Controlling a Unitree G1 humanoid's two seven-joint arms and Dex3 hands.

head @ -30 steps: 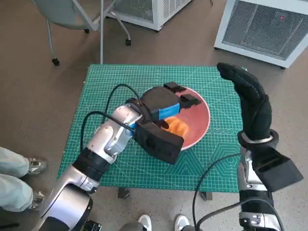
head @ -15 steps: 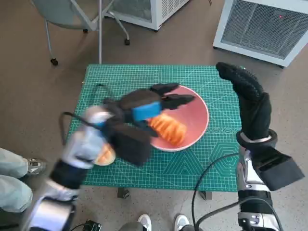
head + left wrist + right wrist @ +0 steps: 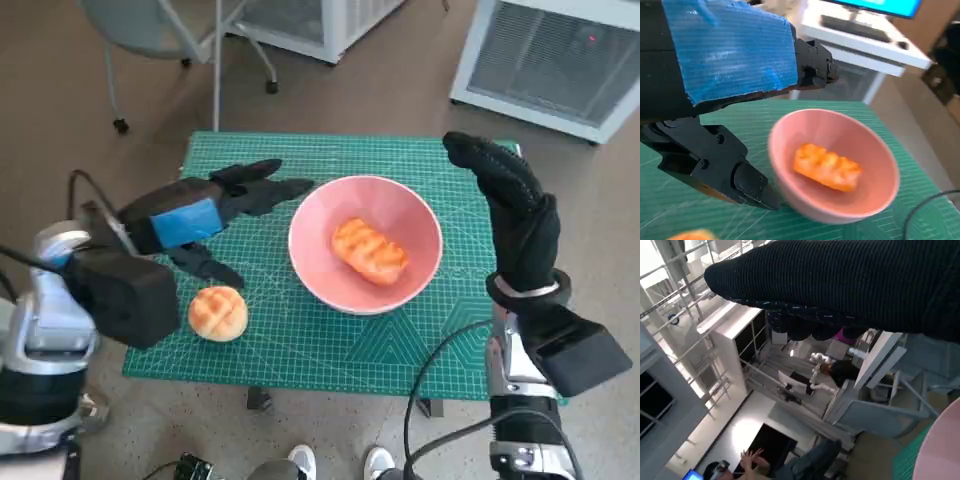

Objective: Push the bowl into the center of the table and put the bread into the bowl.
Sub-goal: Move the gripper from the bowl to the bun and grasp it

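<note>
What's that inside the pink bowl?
One orange, ridged piece of bread lies in the pink bowl, near its middle. Nothing else shows inside. The spot beneath the bread is covered. A round bun sits outside, on the green mat.

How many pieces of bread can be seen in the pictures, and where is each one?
2. One long bread lies inside the pink bowl. One round bun lies on the green mat, near the left hand. None seems hidden.
</note>
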